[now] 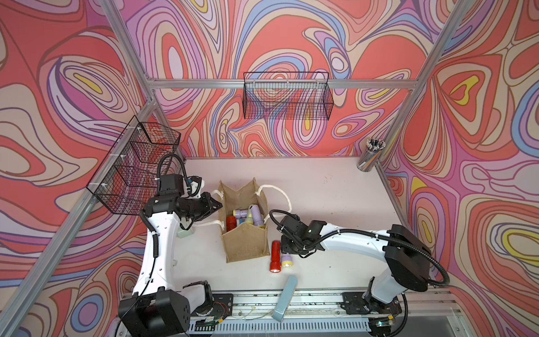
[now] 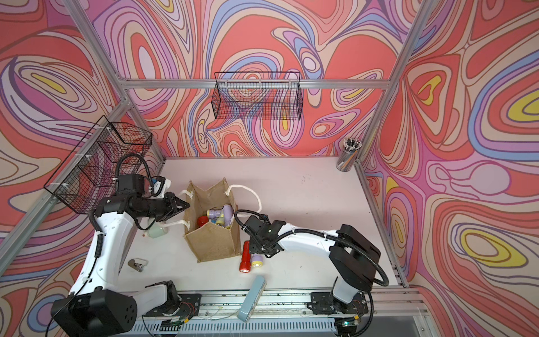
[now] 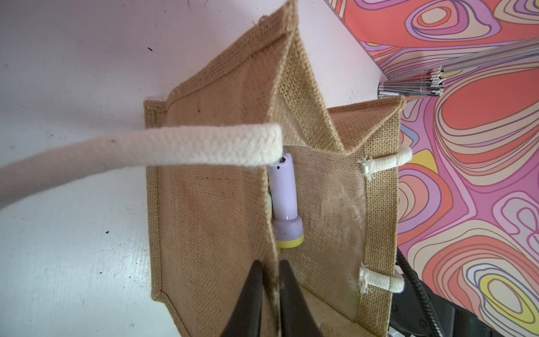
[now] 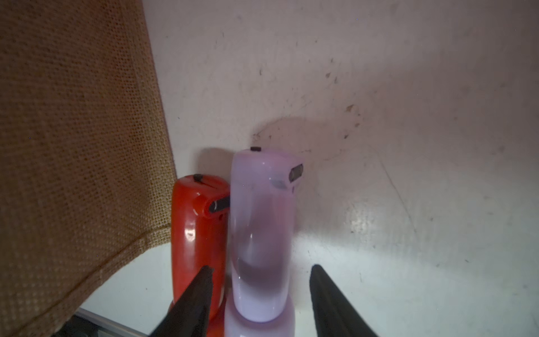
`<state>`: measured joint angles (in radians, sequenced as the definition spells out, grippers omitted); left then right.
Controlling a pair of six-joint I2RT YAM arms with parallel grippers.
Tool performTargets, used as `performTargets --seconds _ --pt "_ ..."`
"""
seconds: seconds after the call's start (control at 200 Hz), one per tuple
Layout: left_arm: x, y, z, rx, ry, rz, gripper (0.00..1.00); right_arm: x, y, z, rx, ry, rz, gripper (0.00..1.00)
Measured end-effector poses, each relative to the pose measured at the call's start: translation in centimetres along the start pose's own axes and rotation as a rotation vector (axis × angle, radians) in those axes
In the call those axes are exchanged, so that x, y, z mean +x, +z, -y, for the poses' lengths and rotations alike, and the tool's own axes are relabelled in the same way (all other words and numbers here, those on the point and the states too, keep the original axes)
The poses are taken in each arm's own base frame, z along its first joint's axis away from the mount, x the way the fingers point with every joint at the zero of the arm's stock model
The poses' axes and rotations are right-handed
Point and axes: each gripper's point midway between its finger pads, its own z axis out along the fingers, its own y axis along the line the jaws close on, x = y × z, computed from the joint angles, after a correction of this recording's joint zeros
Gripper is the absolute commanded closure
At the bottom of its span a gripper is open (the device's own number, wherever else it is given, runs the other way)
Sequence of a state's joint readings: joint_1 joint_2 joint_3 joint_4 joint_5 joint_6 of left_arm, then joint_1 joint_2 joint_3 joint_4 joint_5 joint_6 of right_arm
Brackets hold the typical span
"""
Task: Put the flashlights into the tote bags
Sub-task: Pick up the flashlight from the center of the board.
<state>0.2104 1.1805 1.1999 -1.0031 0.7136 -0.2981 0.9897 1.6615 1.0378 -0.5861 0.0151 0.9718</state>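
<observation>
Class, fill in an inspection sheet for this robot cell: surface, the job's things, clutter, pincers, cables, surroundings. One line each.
Surface: pale table, scuffed and speckled.
Job's things: tote bag upright, several flashlights inside; red flashlight and lilac flashlight lying side by side next to it.
Clutter: grey-blue bar at the front edge; cup of pens in the back corner; small metal item; pale green container near the left arm.
Pincers: left pincer shut on the bag's wall; right pincer open, straddling the lilac flashlight.
Cables: black conduit loops off each arm; no snag seen.
Surroundings: swirl-patterned walls; two black wire baskets hung on the frame.
</observation>
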Motion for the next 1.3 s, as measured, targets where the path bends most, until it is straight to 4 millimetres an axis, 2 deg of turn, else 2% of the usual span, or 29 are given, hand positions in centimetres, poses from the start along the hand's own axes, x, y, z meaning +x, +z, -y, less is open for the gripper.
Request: performTargets --seconds 0.175,0.32,0.506,0.726,0.916,0.987,1.117,1.207,1.297 --pt "0.1 -0.2 0.1 0.001 0.009 0.002 0.84 -0.2 0.7 0.8 0.02 0.024 -0.027 0.52" --pt "0.1 -0.2 0.1 0.0 0.009 0.003 0.84 -0.6 0.9 1.3 0.026 0.043 -0.033 0.5" --pt "0.1 -0.2 0.1 0.0 0.009 0.003 0.84 0.4 2.4 2.2 0.059 0.047 -0.084 0.5" --pt "0.0 -0.2 0.0 -0.01 0.01 0.008 0.84 0.5 2.6 2.2 0.055 0.033 -0.095 0.7" --pt "0.0 -0.2 -0.1 -0.014 0.01 0.008 0.84 0.4 2.4 2.8 0.068 0.039 -0.084 0.76" --pt "0.0 -0.2 -0.1 -0.014 0.01 0.008 0.84 0.4 1.9 4.3 0.103 0.053 -0.076 0.76" --pt "0.0 -0.2 -0.1 -0.013 0.01 0.008 0.84 -0.2 0.0 8.6 0.224 0.102 -0.05 0.77" --pt "0.0 -0.2 -0.1 -0.014 0.01 0.008 0.84 -1.6 -2.8 10.7 0.282 0.134 0.02 0.78" --pt "0.0 -0.2 -0.1 -0.013 0.01 0.008 0.84 -3.7 -6.9 12.3 0.322 0.165 0.124 0.79"
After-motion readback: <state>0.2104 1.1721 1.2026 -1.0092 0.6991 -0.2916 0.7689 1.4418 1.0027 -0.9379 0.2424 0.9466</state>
